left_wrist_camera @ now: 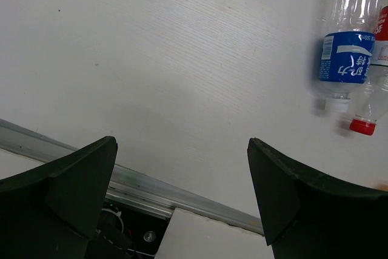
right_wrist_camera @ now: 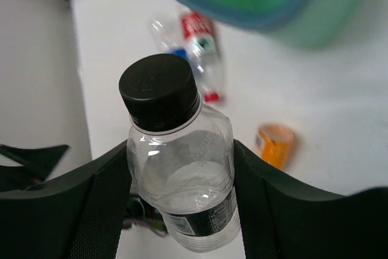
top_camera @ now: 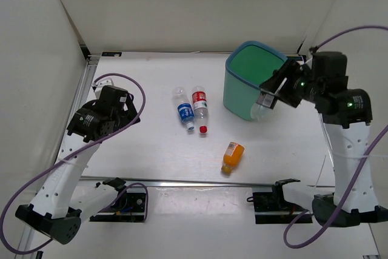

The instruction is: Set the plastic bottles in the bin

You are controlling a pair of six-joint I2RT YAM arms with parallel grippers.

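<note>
right wrist | clear bottle (right_wrist_camera: 179, 168) — black cap, dark label | gripper (right_wrist_camera: 180, 210) clamped

Nothing reads cleanly. At upper right of the left wrist view, the blue-label bottle (left_wrist_camera: 345, 59) carries white characters (seemingly East Asian script, seen upside down) with small print beside them. The red-label bottle (left_wrist_camera: 382, 28) shows cropped white marks. The dark-label bottle (right_wrist_camera: 200, 222) bears tiny illegible white print.

White table (top_camera: 151, 150); blue-label btl (top_camera: 185, 112), red-label btl (top_camera: 199, 102), orange btl (top_camera: 233, 155) lying; teal bin (top_camera: 237, 98) standing.
</note>
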